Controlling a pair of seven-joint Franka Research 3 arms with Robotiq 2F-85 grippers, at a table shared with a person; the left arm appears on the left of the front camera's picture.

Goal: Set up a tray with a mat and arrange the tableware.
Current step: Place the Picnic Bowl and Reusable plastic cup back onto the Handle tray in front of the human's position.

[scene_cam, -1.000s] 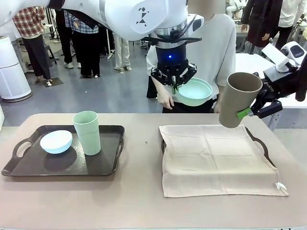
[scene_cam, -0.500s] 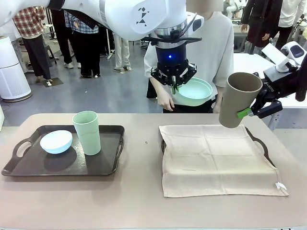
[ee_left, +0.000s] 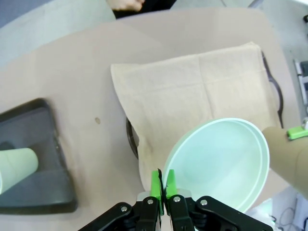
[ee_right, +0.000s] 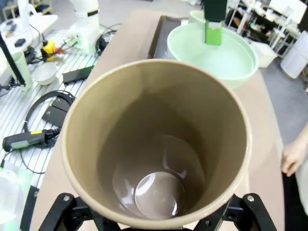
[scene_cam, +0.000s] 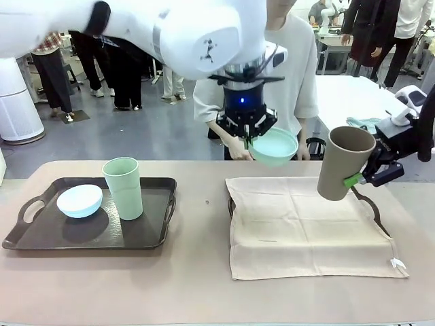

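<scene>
Clamping its rim, left hand (scene_cam: 246,138) suspends mint bowl (scene_cam: 275,147).

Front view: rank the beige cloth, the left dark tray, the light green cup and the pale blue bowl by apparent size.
1. beige cloth
2. dark tray
3. light green cup
4. pale blue bowl
The last two look close.
</scene>
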